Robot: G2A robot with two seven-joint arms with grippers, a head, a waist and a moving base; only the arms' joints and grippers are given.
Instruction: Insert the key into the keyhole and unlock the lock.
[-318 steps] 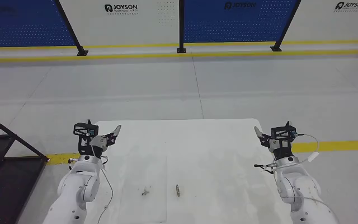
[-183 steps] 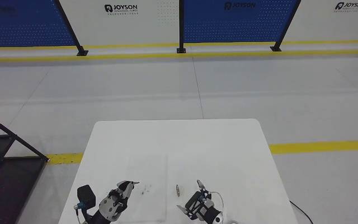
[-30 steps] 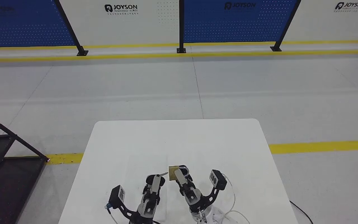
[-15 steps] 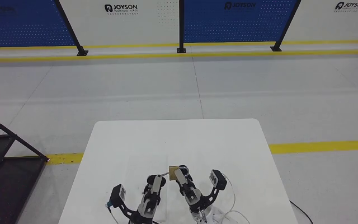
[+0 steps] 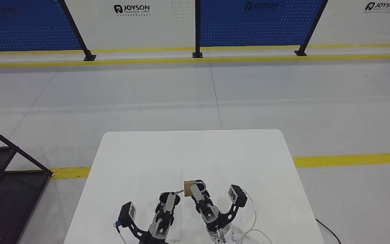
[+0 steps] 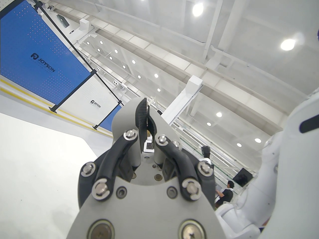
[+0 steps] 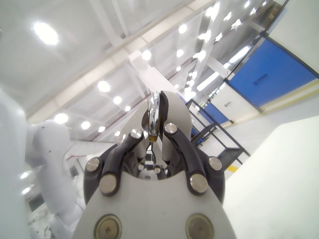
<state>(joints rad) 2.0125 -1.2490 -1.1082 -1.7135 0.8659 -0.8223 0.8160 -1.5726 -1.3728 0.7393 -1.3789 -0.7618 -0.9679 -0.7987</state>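
Right gripper clamped on brass padlock with silver shackle, table's 6 o'clock. Left gripper, at padlock's 8 o'clock, jaws pinched on small brass key. Blue perforated panels carry dark logos.

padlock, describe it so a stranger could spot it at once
Start at the white table, near edge, middle. There the right pincer clamps the padlock: the only brass block in sight, with a shiny metal shackle.

Padlock in my right gripper: shackle polished glossy metal, body brassy. Key in my left gripper: dull brassy glint. My pads: black ribbed rubber. Table: smooth matt white.
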